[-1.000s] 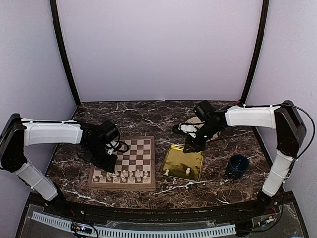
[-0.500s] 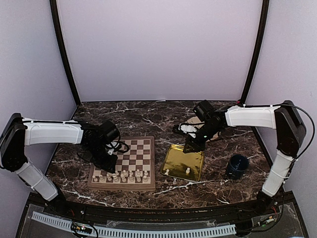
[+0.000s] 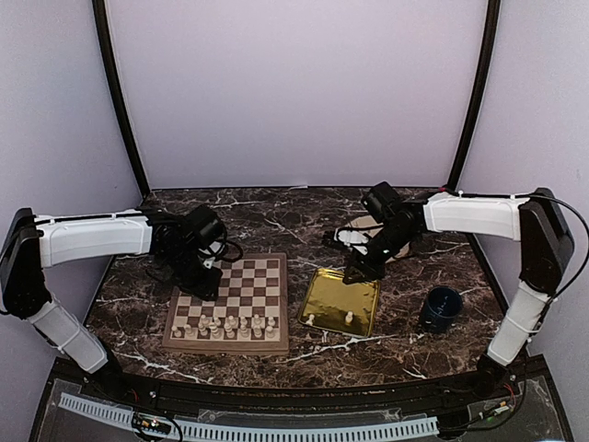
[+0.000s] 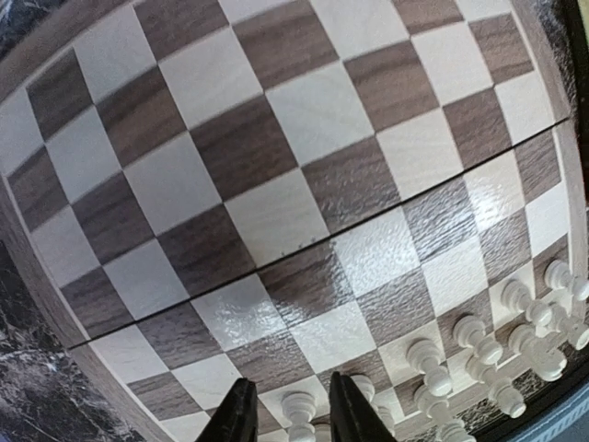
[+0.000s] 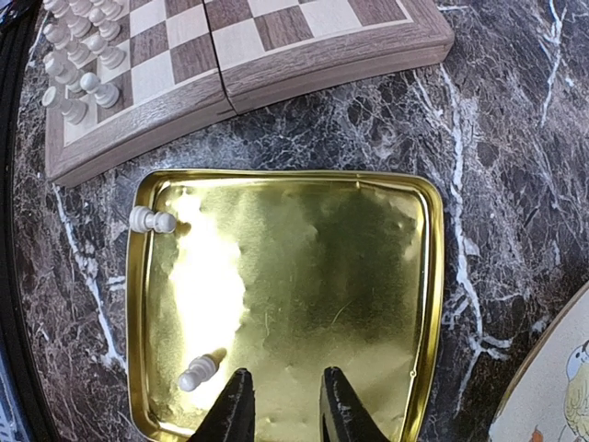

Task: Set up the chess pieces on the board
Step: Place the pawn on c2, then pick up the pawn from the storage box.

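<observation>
Quickly, left side first: the left gripper [image 3: 206,281] is held above the left half of the square wooden chessboard with dark brown and light tan checks [image 3: 267,276]. Its jaws are parted a little and nothing is gripped. A standing cream pawn [image 4: 299,407] shows through the gap between the fingers [image 4: 241,414] in the wrist view, and it is judged to be free of them. The tiny cream-white chess pieces [image 3: 225,324] are ranked in two rows along the board's near edge (gaps too small to count).

Just right of the board sits the shiny gold rectangular tray [image 5: 322,276], with two pieces lying in it: the rim-side piece [image 5: 152,220] and the open-floor piece [image 5: 200,373]. The right gripper [image 5: 283,398] hangs over the tray's far edge, jaws apart and empty.

The step in hand is judged to be a pick from the tray.
- The open-floor piece should be taken first, since there is room for both fingers.
- The jaws should be turned across its stem and lowered gently, because the thin tray may slide.
- The rim-side piece may need nudging inward.

The dark blue cup [image 3: 442,308], far right, is not needed.
</observation>
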Action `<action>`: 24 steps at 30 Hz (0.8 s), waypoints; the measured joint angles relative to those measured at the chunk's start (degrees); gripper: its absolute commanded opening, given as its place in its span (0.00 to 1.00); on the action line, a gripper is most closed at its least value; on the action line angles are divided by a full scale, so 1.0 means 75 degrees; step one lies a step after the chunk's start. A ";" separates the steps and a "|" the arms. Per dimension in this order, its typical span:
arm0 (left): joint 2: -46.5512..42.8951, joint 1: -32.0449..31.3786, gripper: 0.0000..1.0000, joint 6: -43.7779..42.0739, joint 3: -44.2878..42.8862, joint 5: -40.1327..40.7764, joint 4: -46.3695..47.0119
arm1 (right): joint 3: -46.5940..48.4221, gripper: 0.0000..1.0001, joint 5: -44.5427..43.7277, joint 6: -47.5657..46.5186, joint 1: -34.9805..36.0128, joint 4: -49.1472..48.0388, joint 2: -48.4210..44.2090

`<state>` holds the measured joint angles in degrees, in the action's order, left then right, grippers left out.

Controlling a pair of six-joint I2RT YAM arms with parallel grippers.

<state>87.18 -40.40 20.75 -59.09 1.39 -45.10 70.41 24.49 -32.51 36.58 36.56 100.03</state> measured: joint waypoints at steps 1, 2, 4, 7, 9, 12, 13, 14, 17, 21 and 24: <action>0.0000 0.0012 0.30 -0.0003 -0.0149 0.0076 0.0003 | 0.0000 0.27 0.0020 -0.0055 0.0000 0.0087 -0.0082; 0.0000 0.0020 0.30 -0.0012 -0.0274 0.0149 0.0006 | 0.0000 0.27 0.0032 -0.0102 0.0000 0.0166 -0.0172; 0.0000 0.0023 0.30 -0.0023 -0.0481 0.0239 0.0050 | -0.0009 0.31 0.0055 -0.0178 0.0000 0.0280 -0.0306; 0.0003 0.0023 0.30 -0.0032 -0.0635 0.0326 0.0236 | -0.0187 0.35 0.0076 -0.0204 0.0035 0.0341 -0.0458; 0.0009 0.0044 0.30 -0.0087 -0.0691 0.0338 0.0417 | -0.0379 0.36 0.0015 -0.0254 0.0128 0.0391 -0.0510; 0.0026 0.0052 0.34 -0.0323 -0.0737 0.0353 0.0810 | -0.0632 0.37 -0.0140 -0.0300 0.0391 0.0411 -0.0522; 0.0029 0.0052 0.34 -0.0449 -0.0743 0.0367 0.0935 | -0.0708 0.37 -0.0204 -0.0315 0.0490 0.0428 -0.0519; 0.0032 0.0052 0.35 -0.0580 -0.0746 0.0379 0.1107 | -0.0784 0.37 -0.0277 -0.0323 0.0597 0.0452 -0.0519; 0.0055 0.0061 0.35 -0.0906 -0.0766 0.0420 0.1480 | -0.0871 0.35 -0.0472 -0.0323 0.0813 0.0460 -0.0449; 0.0259 0.0087 0.35 -0.1125 -0.0973 0.0423 0.1731 | -0.0877 0.34 -0.0641 -0.0315 0.0982 0.0449 -0.0189; 0.0382 0.0087 0.35 -0.1160 -0.0994 0.0388 0.1874 | -0.0877 0.32 -0.0717 -0.0309 0.1037 0.0446 0.0009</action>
<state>90.04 -39.75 12.05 -66.54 4.29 -31.05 63.83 19.11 -34.83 44.36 39.90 100.09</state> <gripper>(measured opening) 0.347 0.339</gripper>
